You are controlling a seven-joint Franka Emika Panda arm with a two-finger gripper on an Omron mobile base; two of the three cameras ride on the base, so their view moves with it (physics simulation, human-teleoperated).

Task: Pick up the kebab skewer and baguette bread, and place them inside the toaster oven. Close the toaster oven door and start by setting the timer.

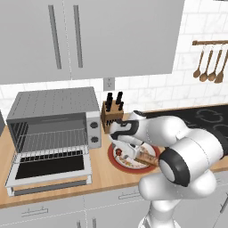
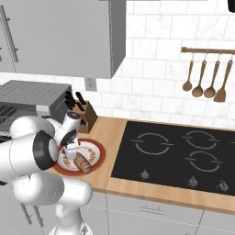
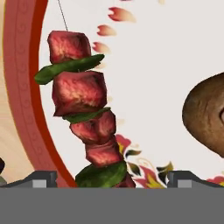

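Observation:
The kebab skewer (image 3: 85, 113), red meat chunks with green slices between them, lies on a red-rimmed plate (image 3: 22, 87) close under my hand. My gripper (image 3: 111, 179) is open, with one fingertip on each side of the skewer's near end and apart from it. The brown baguette bread (image 3: 205, 118) lies on the same plate to the skewer's right. From the base, my gripper (image 1: 124, 152) hangs low over the plate (image 1: 115, 164), and the baguette bread (image 1: 147, 156) pokes out beside it. The toaster oven (image 1: 53, 120) stands to the left, its door (image 1: 49, 171) folded down open.
A knife block (image 1: 111, 111) stands on the counter just behind the plate, right of the oven. A black cooktop (image 2: 179, 156) lies to the right. Wooden spoons (image 2: 204, 78) hang on the wall rail. Upper cabinets (image 1: 89, 35) hang above the oven.

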